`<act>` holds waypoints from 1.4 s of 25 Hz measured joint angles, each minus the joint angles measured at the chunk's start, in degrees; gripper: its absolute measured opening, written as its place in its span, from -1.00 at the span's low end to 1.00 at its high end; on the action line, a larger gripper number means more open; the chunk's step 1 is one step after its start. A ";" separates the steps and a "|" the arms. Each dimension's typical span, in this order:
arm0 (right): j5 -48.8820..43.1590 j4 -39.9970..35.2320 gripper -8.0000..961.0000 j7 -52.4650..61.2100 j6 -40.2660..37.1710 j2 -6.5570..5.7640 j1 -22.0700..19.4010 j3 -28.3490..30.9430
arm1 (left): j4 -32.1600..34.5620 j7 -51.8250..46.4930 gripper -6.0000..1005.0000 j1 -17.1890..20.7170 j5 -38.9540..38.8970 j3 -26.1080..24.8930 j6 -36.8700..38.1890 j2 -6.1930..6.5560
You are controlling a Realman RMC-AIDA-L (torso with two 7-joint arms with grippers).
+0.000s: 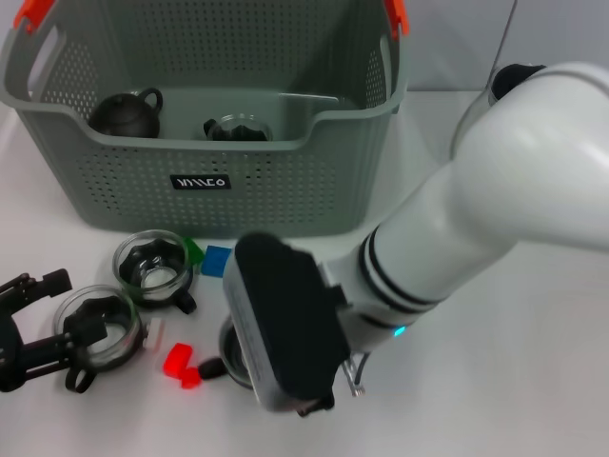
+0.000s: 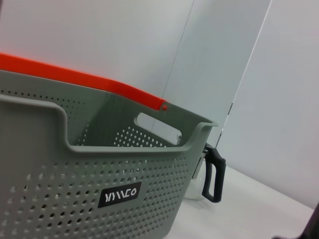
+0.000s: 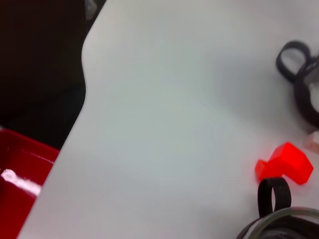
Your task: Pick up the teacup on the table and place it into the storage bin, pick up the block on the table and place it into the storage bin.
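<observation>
The grey perforated storage bin (image 1: 205, 186) (image 2: 94, 184) stands at the back of the table and holds a dark teapot (image 1: 127, 113) and a glass teacup (image 1: 238, 129). Three glass teacups with black handles sit in front of it: one (image 1: 152, 265) near the bin, one (image 1: 98, 328) at the left, and one (image 1: 231, 350) (image 3: 279, 224) mostly hidden under my right arm. A red block (image 1: 179, 361) (image 3: 285, 163) lies between the last two. Green (image 1: 193, 251) and blue (image 1: 217, 260) blocks lie by the bin's front. My left gripper (image 1: 48, 324) is open beside the left teacup. My right gripper's body (image 1: 285, 324) hovers over the third teacup.
A small white block (image 1: 157, 333) lies by the left teacup. A glass vessel with a black handle (image 2: 213, 174) stands beside the bin. In the right wrist view the table edge (image 3: 82, 99) drops to a dark floor with a red box (image 3: 20, 174).
</observation>
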 joint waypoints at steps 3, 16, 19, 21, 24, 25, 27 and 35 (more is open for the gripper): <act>-0.34 -5.60 -0.86 0.19 -2.98 -0.38 -2.77 5.51 | 0.00 0.00 0.83 0.17 0.00 0.00 0.01 -0.03; 21.80 -20.49 -0.86 1.00 -6.96 -0.58 -11.94 38.17 | -0.28 0.00 0.83 -0.46 -0.04 -0.19 -0.74 -0.04; 17.78 -19.61 -0.86 10.97 0.82 -0.54 -8.11 38.48 | -0.79 0.00 0.83 -1.24 -0.07 -0.16 -0.76 0.08; 13.18 -17.35 -0.86 16.55 4.17 -0.55 -4.07 38.74 | -0.91 0.00 0.83 -1.58 -0.08 -0.12 -0.78 0.12; 4.61 -9.93 -0.86 22.22 7.02 -0.50 4.40 39.85 | -1.09 0.00 0.83 -1.90 -0.10 -0.09 -0.84 0.08; 2.07 -7.09 -0.86 23.45 7.73 -0.42 6.75 40.14 | -1.11 0.00 0.83 -1.90 -0.11 -0.10 -0.85 0.06; -3.10 2.48 -0.86 25.47 10.92 -0.41 13.19 40.86 | -1.15 0.00 0.82 -1.85 -0.11 -0.11 -0.92 -0.01; -6.22 36.52 -0.86 22.78 28.94 -0.22 28.91 42.39 | -1.72 -0.32 0.82 -1.33 0.10 -0.08 -2.48 -0.20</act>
